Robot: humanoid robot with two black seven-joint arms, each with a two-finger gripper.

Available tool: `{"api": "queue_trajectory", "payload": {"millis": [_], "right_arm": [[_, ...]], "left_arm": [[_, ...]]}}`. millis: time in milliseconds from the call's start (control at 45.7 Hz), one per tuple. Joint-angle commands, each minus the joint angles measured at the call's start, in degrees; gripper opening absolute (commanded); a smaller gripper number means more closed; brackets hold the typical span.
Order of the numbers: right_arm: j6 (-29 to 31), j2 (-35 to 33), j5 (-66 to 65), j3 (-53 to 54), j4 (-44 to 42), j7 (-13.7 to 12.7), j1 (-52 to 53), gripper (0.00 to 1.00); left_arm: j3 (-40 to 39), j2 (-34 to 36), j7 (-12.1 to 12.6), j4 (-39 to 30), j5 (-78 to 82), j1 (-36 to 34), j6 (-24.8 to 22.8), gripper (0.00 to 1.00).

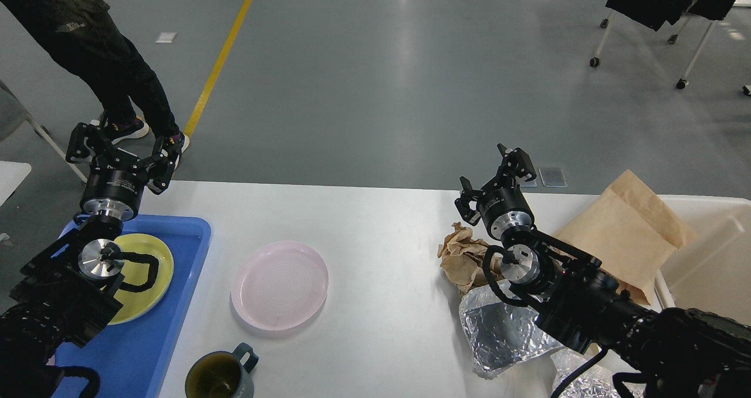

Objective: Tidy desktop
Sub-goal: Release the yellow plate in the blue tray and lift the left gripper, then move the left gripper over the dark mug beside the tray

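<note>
While both pincers, left point(121, 145) and right point(496, 181), hang wide open and empty over the white bench point(375, 233) in front, a careless reach could knock the pink plate point(279, 284) off.

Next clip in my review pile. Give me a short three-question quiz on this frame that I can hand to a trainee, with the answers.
1. True or false: the yellow plate lies in the blue tray.
2. Which thing lies nearest the right gripper? A) the pink plate B) the crumpled brown paper C) the mug
3. Fill in: the flat brown paper bag leans over the rim of the off-white ____.

Key:
1. True.
2. B.
3. Bin.

Both the right gripper and the left gripper are open and hold nothing, above the far side of the desktop.
</note>
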Motion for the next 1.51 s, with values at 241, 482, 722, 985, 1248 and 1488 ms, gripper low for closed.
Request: {"api": "queue_trajectory", "payload": {"millis": [241, 482, 722, 985, 1248, 1488], "right_arm": [[0.0, 0.0, 0.0, 0.02, 0.0, 0.0, 0.02, 1.0], [0.0, 0.0, 0.0, -0.07, 0.0, 0.0, 0.02, 1.0], [0.0, 0.0, 0.0, 0.02, 0.0, 0.0, 0.02, 1.0], [0.0, 0.0, 0.0, 0.02, 0.0, 0.0, 0.02, 1.0], [0.0, 0.0, 0.0, 0.02, 0.0, 0.0, 0.02, 1.0], [0.0, 0.0, 0.0, -0.07, 0.0, 0.0, 0.02, 1.0]], "left_arm": [[0.86, -2.49, 0.24, -0.35, -0.03, -0.88, 0.53, 0.97], [1.48, -1.26, -0.12, -4.39, -0.29, -0.62, -0.87, 0.97], [15.17, 2.6, 0.06, -4.39, -0.03, -3.08, -0.79, 0.97], [37.23, 6.82, 2.34, -4.48, 0.32, -8.35, -0.87, 0.97], [69.66, 9.28, 19.38, -4.92, 1.38, -20.83, -13.08, 0.97], [88.92, 8.76, 29.59, -4.92, 8.31, -31.46, -21.42, 0.97]]}}
